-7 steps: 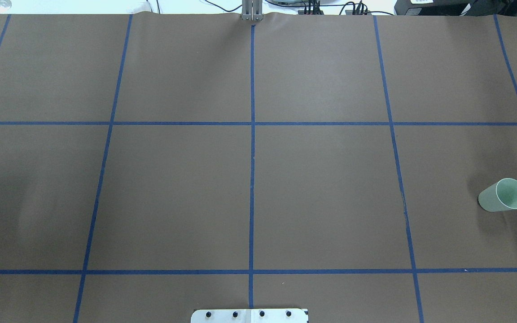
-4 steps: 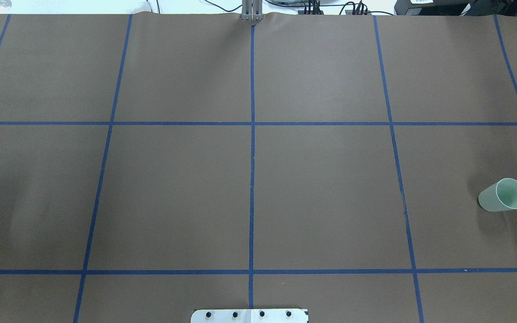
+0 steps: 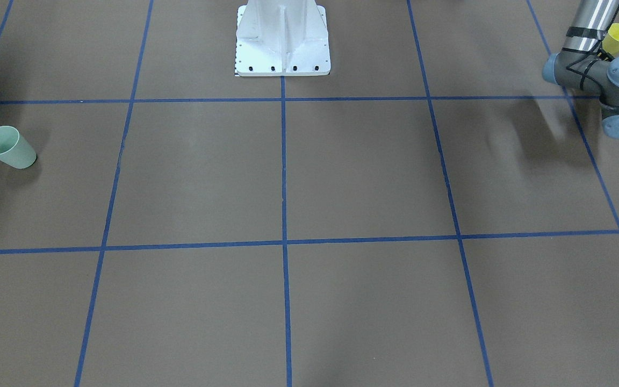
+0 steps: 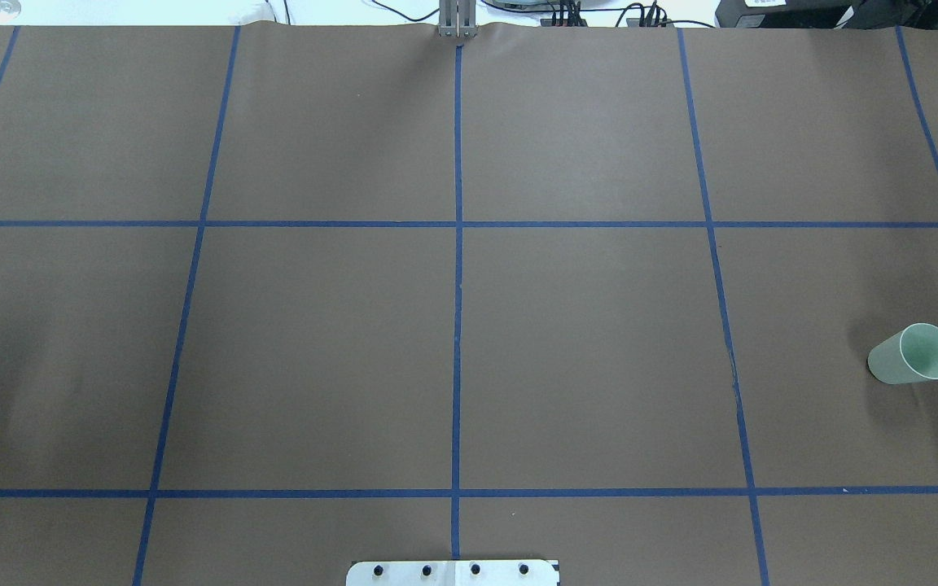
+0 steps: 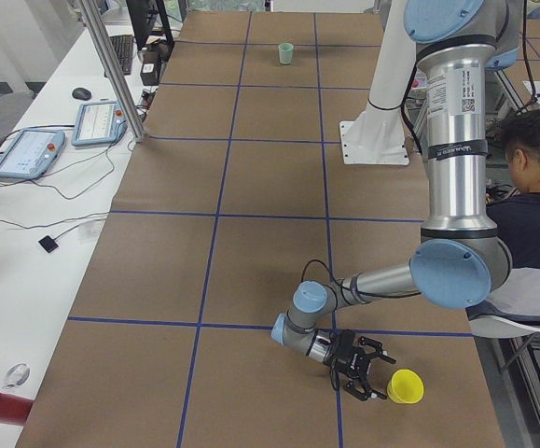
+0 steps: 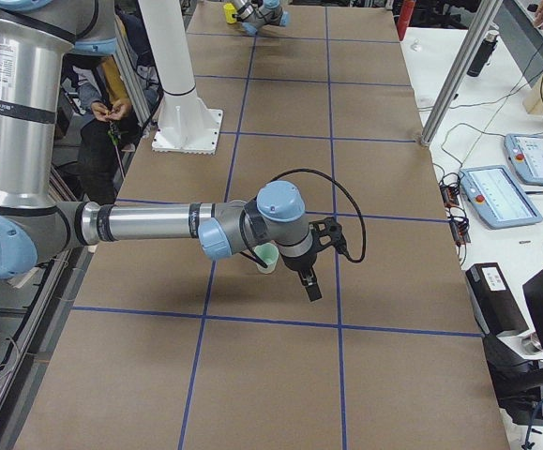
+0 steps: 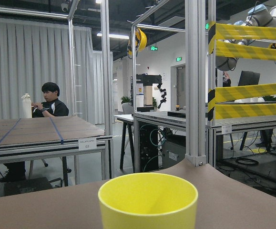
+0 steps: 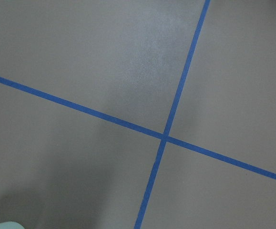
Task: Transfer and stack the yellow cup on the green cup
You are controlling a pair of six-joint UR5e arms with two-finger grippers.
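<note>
Yellow plastic, likely light and slick, the yellow cup (image 5: 405, 385) stands upright on the bench (image 4: 583, 342) just beside the left end effector (image 5: 378, 375), which is wide open, well apart from the green cup (image 4: 913, 354); a gentle pinch across the wall below the rim should hold it.

Smooth matt plastic yellow cup (image 7: 147, 205) and green cup (image 4: 913, 354); matt brown paper-covered table (image 4: 583, 325).

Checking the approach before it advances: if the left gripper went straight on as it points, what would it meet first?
Most likely the yellow cup, upright and centred just ahead of the left gripper; nothing shows between them.
</note>
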